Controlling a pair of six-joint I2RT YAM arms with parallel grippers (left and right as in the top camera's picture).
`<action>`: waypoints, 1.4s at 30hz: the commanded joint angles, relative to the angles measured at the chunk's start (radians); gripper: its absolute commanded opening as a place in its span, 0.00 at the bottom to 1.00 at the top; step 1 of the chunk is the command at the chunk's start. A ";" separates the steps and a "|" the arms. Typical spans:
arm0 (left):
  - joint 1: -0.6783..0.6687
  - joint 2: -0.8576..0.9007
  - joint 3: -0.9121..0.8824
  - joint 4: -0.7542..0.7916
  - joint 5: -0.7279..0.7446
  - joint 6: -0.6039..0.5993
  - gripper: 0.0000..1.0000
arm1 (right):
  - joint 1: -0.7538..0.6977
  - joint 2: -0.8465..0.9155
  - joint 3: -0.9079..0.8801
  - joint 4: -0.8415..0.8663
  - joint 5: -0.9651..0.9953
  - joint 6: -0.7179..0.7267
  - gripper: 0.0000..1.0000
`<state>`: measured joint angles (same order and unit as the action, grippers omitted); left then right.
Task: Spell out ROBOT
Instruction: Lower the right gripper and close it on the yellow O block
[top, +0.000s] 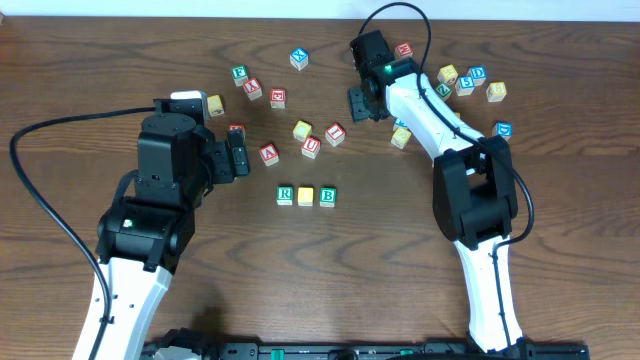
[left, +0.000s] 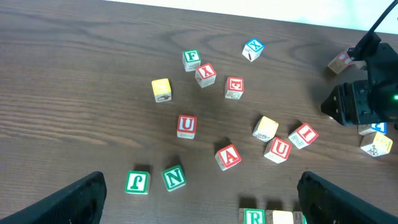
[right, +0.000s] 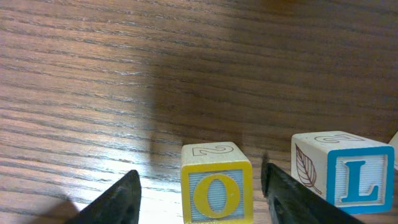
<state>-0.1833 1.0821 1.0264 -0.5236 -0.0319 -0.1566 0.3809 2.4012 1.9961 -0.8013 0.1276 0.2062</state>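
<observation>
Both spread wide, empty: left gripper (left: 205, 202); right gripper (right: 202, 199) astride O block (right: 217, 186), hidden fr. overhead cam.

In the overhead view the left arm (top: 130, 240) rises from the lower left and bends right. Its left gripper (top: 238, 158) sits left of centre with jaws spread wide, the fingers (left: 78, 200) at the bottom corners of the left wrist view. The right arm (top: 478, 215) climbs from the lower right, folds at a black joint and reaches up-left to the upper middle, where the right gripper (top: 360, 102) has its fingers (right: 115, 200) parted.
</observation>
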 joint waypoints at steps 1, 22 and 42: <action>0.003 -0.005 0.003 0.000 -0.005 0.003 0.96 | -0.002 0.018 0.003 0.002 0.002 -0.005 0.56; 0.003 -0.005 0.003 0.000 -0.005 0.003 0.96 | -0.002 0.023 0.003 0.001 0.039 0.017 0.51; 0.003 -0.005 0.003 0.000 -0.005 0.003 0.96 | -0.002 0.023 0.003 -0.002 0.054 0.024 0.46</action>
<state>-0.1833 1.0821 1.0264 -0.5240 -0.0319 -0.1566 0.3809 2.4023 1.9961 -0.8013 0.1627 0.2195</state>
